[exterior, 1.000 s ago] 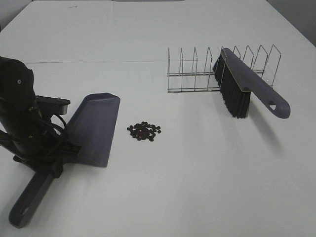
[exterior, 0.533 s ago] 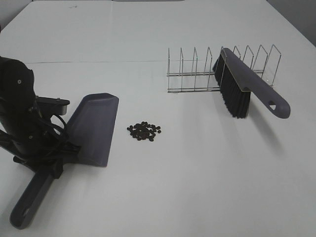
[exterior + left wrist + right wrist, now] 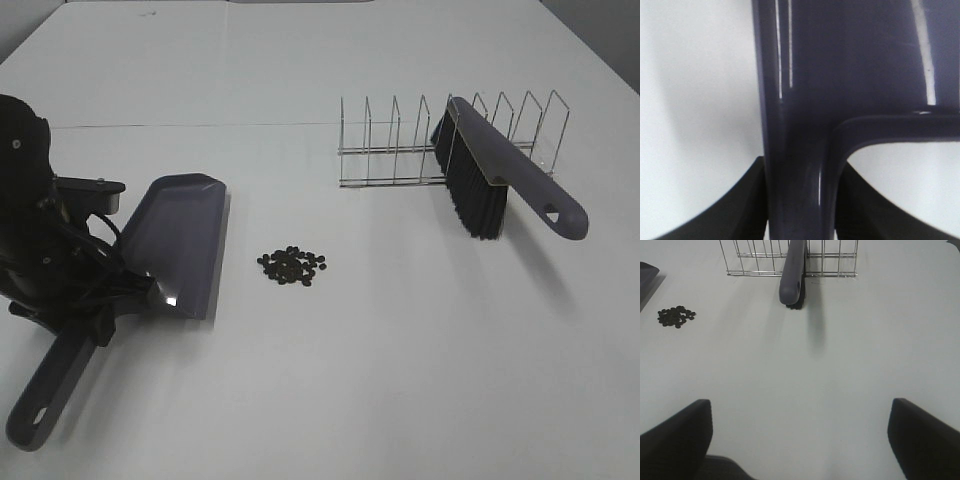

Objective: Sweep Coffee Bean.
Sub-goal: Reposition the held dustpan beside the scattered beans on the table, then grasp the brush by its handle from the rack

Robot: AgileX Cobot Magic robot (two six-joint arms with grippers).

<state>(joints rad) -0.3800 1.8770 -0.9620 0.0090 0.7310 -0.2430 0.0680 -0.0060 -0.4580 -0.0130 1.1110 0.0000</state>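
Coffee bean [image 3: 291, 266] cluster unmoved; dustpan [image 3: 180, 240] shifted left.

The right gripper [image 3: 799, 407] hangs over the white table [image 3: 850, 355], its two dark fingers [image 3: 675, 432] spread wide. Ahead lies the brush [image 3: 792, 275], grey handle toward the camera, head end in the wire rack [image 3: 747, 262]. Well apart from it sits the coffee bean [image 3: 676, 316] cluster, with a dark corner of the dustpan [image 3: 647, 274] nearby.

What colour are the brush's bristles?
Black. The bristles show best in the exterior high view.
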